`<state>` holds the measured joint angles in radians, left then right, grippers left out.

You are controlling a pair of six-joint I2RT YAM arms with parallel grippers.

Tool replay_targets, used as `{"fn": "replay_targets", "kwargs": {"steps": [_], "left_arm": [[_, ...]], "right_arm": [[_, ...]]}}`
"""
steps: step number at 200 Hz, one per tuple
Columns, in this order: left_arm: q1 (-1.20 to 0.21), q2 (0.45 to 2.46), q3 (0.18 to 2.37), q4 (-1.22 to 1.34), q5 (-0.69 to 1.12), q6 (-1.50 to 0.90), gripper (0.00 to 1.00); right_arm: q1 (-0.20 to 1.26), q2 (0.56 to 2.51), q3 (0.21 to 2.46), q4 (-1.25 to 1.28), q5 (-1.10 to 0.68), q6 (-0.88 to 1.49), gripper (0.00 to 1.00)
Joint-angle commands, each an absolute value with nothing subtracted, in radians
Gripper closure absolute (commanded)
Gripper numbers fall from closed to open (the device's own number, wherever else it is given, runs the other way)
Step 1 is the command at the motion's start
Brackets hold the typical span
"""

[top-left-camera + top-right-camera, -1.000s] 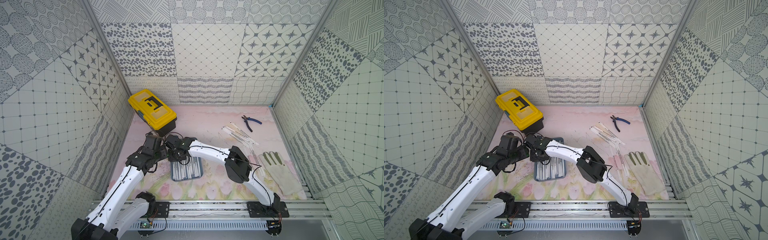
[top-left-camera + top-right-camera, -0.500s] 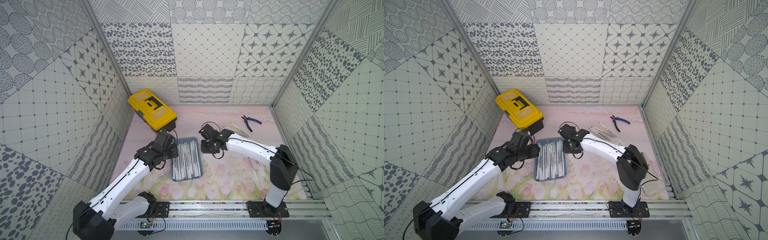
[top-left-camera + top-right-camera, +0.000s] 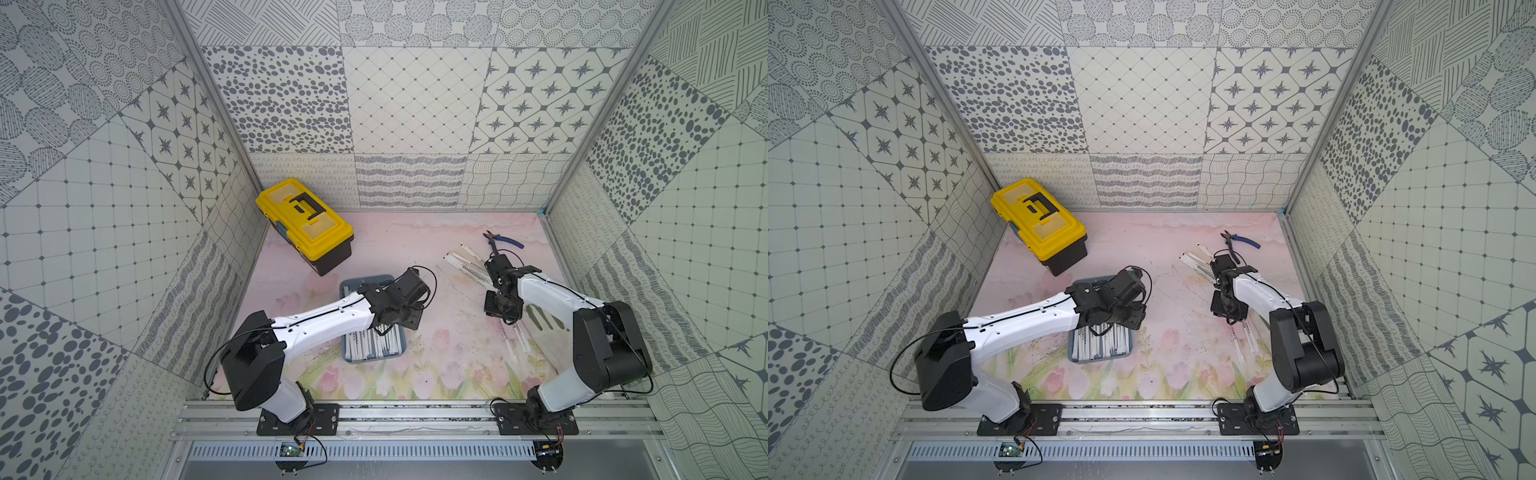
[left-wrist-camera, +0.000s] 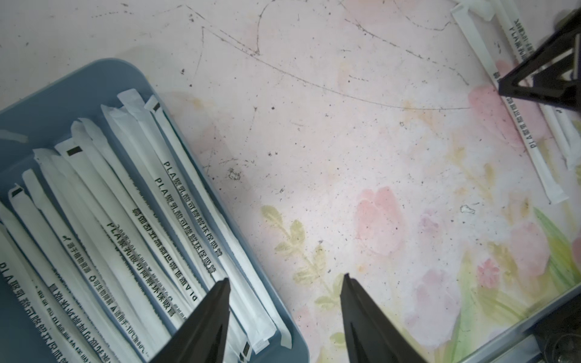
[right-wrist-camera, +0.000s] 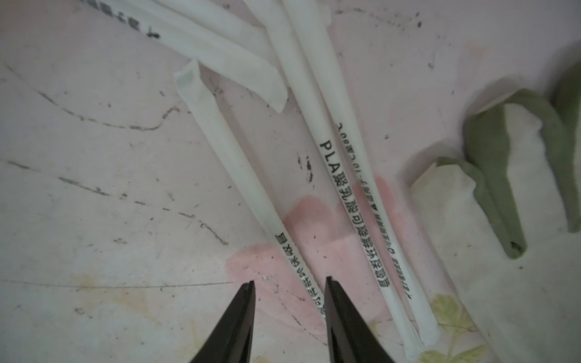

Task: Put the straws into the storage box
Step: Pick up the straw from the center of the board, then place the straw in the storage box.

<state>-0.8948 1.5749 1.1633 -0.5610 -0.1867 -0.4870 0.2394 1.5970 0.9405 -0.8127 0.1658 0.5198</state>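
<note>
The storage box (image 3: 348,286) (image 3: 1100,359), a shallow blue-grey tray, lies mid-table with several wrapped straws (image 3: 374,345) (image 4: 132,204) lying in it. My left gripper (image 4: 285,278) hangs open over the box's right rim (image 4: 270,283): one finger is above the straws, the other above the mat, and nothing is between them. More loose straws (image 3: 465,262) (image 3: 1198,259) (image 5: 239,176) lie on the mat to the right. Low over these, my right gripper (image 5: 289,279) (image 3: 503,309) is open. One straw runs just beside and under one of its fingers, ungripped.
A yellow toolbox (image 3: 305,224) stands at the back left. Blue-handled pliers (image 3: 503,241) lie at the back right, beyond the loose straws. A white and green glove (image 5: 503,188) lies next to the straws, mostly under my right arm in both top views.
My right arm has swung from the box to the loose straws on the right, and its jaws have widened. My left arm has moved right, over the box.
</note>
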Motion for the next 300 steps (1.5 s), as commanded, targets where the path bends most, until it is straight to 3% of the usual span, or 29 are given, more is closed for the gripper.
{"fn": "replay_targets", "kwargs": {"steps": [1, 24, 51, 76, 121, 158, 186, 243, 300], "left_arm": [[-0.907, 1.604, 1.19, -0.552, -0.195, -0.453, 0.39], [-0.903, 1.589, 1.176, -0.556, -0.207, -0.455, 0.39], [-0.865, 1.544, 1.133, -0.548, -0.199, -0.479, 0.39], [-0.8, 1.461, 1.077, -0.55, -0.197, -0.495, 0.39], [-0.625, 1.254, 0.96, -0.621, -0.252, -0.519, 0.39], [-0.379, 1.079, 0.862, -0.726, -0.307, -0.574, 0.38], [-0.264, 0.961, 0.829, -0.743, -0.321, -0.573, 0.39], [-0.249, 0.937, 0.83, -0.763, -0.338, -0.565, 0.39], [-0.249, 0.943, 0.817, -0.735, -0.291, -0.559, 0.39]], "right_arm": [[0.214, 1.65, 0.916, -0.732, 0.131, 0.482, 0.6], [0.201, 1.692, 0.914, -0.711, 0.081, 0.48, 0.67], [0.212, 1.686, 0.906, -0.698, 0.048, 0.474, 0.83], [0.322, 1.638, 0.945, -0.75, 0.065, 0.476, 0.9], [0.683, 1.614, 1.199, -0.831, 0.118, 0.668, 0.94], [0.916, 1.837, 1.505, -0.701, 0.082, 0.805, 0.94], [0.982, 2.029, 1.72, -0.665, 0.048, 0.839, 0.94], [1.055, 2.324, 2.05, -0.745, -0.004, 0.864, 0.94], [1.081, 2.408, 2.111, -0.783, 0.022, 0.884, 0.93]]}}
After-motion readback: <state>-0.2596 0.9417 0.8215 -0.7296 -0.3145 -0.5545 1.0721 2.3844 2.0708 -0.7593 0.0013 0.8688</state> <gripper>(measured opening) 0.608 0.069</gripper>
